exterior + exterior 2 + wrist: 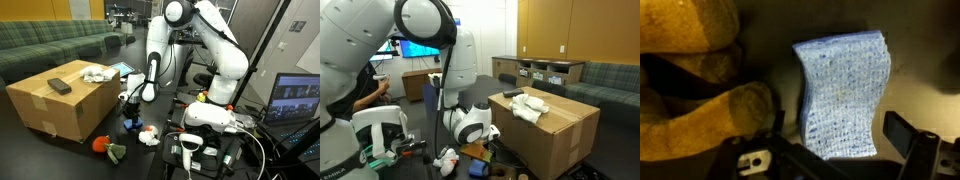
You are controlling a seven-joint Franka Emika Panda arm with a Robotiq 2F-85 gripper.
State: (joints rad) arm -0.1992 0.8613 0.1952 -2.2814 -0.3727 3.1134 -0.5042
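Observation:
In the wrist view a blue woven sponge [845, 90] lies on the dark table between my two jaws. My gripper [840, 140] is open, with one finger on each side of the sponge's near end and not touching it. A brown plush toy [695, 80] lies close beside the sponge. In an exterior view my gripper [130, 106] hangs low over the table beside the cardboard box [55, 108], just above a blue item [131, 123]. In an exterior view the wrist [470, 126] is low near the box [555, 130].
The box carries a black object [60, 86] and white cloths [95, 73]. A white and red toy [148, 135], a red toy [100, 144] and a green item [116, 152] lie on the table. A green sofa [50, 45] stands behind.

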